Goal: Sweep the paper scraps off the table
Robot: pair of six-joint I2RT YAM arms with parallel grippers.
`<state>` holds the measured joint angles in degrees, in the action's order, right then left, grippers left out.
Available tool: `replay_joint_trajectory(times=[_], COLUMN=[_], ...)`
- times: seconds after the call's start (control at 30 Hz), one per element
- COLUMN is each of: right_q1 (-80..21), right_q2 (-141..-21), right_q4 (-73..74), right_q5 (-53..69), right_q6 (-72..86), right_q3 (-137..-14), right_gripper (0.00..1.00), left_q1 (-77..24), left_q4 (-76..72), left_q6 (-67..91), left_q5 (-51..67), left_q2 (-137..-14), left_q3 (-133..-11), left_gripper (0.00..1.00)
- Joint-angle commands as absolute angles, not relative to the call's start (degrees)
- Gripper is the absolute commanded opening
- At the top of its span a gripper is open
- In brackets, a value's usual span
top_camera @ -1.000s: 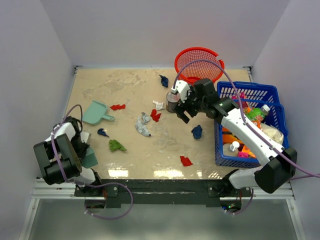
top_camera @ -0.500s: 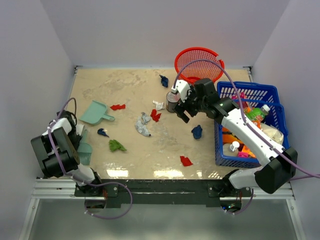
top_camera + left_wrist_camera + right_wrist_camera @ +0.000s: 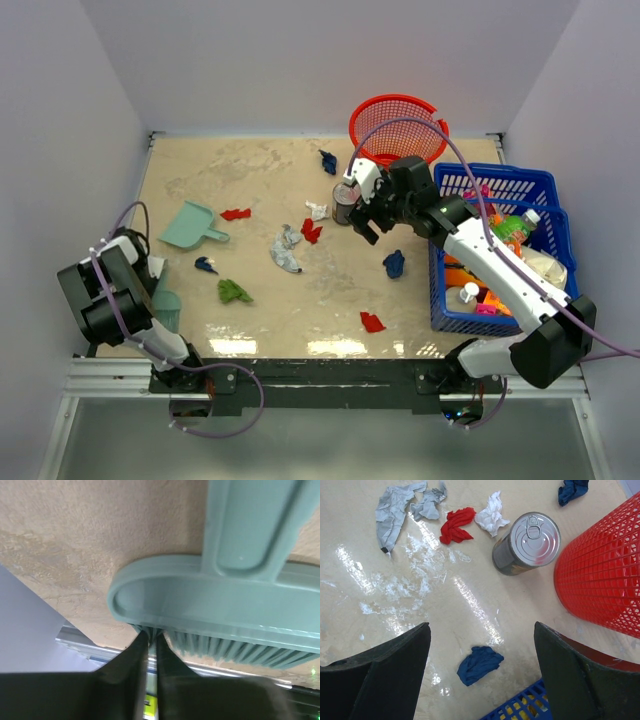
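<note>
Pale lilac walls close in the beige, mottled tabletop [image 3: 250, 170], which runs wider left to right than front to back. At my far left, by the near edge, the left claw [image 3: 151, 636] has its fingers pressed almost together with only a slit between them. Their tips sit against the bristle side of a teal brush [image 3: 210, 615], and I cannot tell whether they pinch any bristles. The brush head lies across the wrist view, and its handle points away from the claw. Further back lies a teal dustpan [image 3: 188, 225], handle pointing right.

The paper scraps are strewn over the middle. A small dark blue scrap [image 3: 206, 265], a green scrap [image 3: 234, 291] and a red scrap [image 3: 236, 213] lie nearest the dustpan. Next comes a long grey-blue scrap [image 3: 285, 248], its long axis running front to back. A white scrap [image 3: 491, 514] lies just beside an upright tin can [image 3: 527, 542], with a second red scrap [image 3: 456, 526] at its other side.

The right claw [image 3: 481, 625] hovers spread wide, and a crumpled blue scrap [image 3: 480, 664] shows on the tabletop between its fingers. A red basket [image 3: 600, 570] stands just beside the can, and a blue crate [image 3: 495, 175] sits at the right edge.
</note>
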<state>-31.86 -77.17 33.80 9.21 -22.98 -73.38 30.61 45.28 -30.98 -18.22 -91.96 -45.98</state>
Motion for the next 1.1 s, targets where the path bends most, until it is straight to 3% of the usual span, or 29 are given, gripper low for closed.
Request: replay_joint_trajectory(times=[0.0,0.1,0.37,0.7,0.9,1.07], right_q1=[-32.2,-32.1,-32.1,-32.1,-32.2,-32.1], right_q2=[-75.8,-76.3,-79.1,-81.6,-83.1,-85.8], right_q4=[31.1,30.8,30.9,28.9,27.8,28.7], right_q5=[10.3,10.6,15.2,19.2,19.8,21.9], right_q6=[-22.4,-22.2,-19.0,-14.1,-13.0,-13.6], right_q3=[-74.1,-75.0,-81.7,-84.1,-87.4,-94.5], right_gripper=[0.86,0.86,0.88,0.88,0.88,0.90], left_q1=[32.1,32.3,32.4,32.3,28.7,22.0], left_q4=[42.8,44.6,54.0,69.4,74.1,73.2], left_q6=[-30.7,-31.0,-34.3,-39.3,-43.1,-49.2], left_q5=[-12.0,-11.6,-6.3,-0.6,10.6,31.3], left_q2=[-94.3,-93.5,-86.8,-88.1,-89.1,-83.9], left_q3=[-46.0,-47.8,-57.8,-84.3,-91.9,-90.5], left_gripper=[0.04,0.00,0.00,0.00,0.00,0.00])
